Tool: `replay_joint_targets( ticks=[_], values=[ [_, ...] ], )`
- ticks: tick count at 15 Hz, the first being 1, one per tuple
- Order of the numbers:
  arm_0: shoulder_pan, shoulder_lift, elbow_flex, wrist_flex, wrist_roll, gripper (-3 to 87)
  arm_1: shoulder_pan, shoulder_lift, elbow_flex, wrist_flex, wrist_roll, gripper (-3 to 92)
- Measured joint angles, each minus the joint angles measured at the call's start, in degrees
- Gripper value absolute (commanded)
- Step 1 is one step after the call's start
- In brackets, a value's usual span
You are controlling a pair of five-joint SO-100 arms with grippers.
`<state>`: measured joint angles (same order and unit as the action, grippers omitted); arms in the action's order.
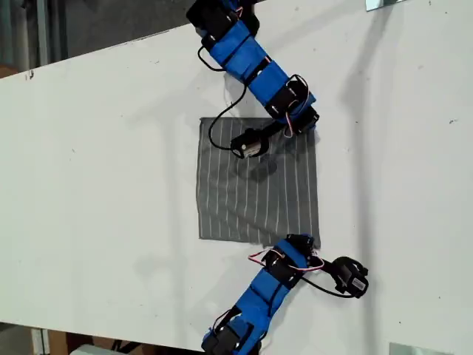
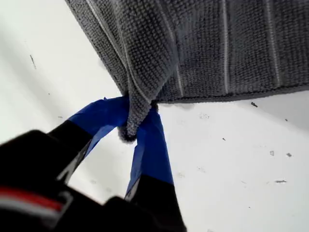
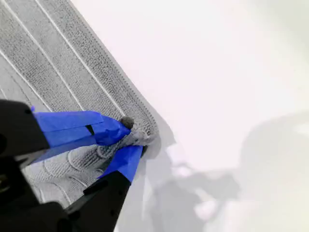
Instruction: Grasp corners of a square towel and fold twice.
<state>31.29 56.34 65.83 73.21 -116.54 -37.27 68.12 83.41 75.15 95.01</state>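
The grey striped towel (image 1: 255, 185) lies spread on the white table (image 1: 96, 185). My first gripper (image 1: 301, 240) comes in from the exterior view's bottom and is shut on the towel's lower right corner (image 2: 129, 129); its blue fingers (image 2: 152, 145) pinch the tip and lift it, so the cloth (image 2: 217, 48) drapes from them. My second gripper (image 1: 309, 122) reaches in from the exterior view's top and is shut on the upper right corner (image 3: 140, 135), bunching the towel (image 3: 48, 63) there against the table.
The table's far edge (image 1: 111, 48) runs slanted across the exterior view's upper left. Small metal plates sit at the upper right (image 1: 384, 4) and lower right (image 1: 417, 347) of that view. Black cables loop off both arms, one lying over the towel's top (image 1: 214, 133).
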Motion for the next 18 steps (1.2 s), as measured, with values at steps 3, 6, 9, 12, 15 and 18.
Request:
replay_joint_targets(
  ticks=[3,6,9,12,15,18],
  values=[
    [0.00,-0.44,-11.51,10.72,1.67,-0.1,0.00,0.18,-6.15,7.65,1.67,-0.1],
    [-1.05,0.79,-14.24,14.77,5.80,-0.1,1.41,3.34,-7.03,12.13,4.31,-0.1],
    [-4.66,5.80,-14.24,17.84,13.97,-0.1,6.86,7.03,-7.65,16.00,2.64,-0.1],
    [-12.83,13.62,-14.24,19.60,23.91,-0.1,12.83,13.71,-7.03,16.87,-1.41,-0.1],
    [-21.80,21.80,-12.22,20.92,31.38,-0.1,20.21,20.30,-2.55,17.05,-5.01,-0.1],
    [-32.08,30.32,-0.88,20.30,36.47,-0.1,28.65,29.00,7.03,14.33,-7.82,-0.1]
  ],
)
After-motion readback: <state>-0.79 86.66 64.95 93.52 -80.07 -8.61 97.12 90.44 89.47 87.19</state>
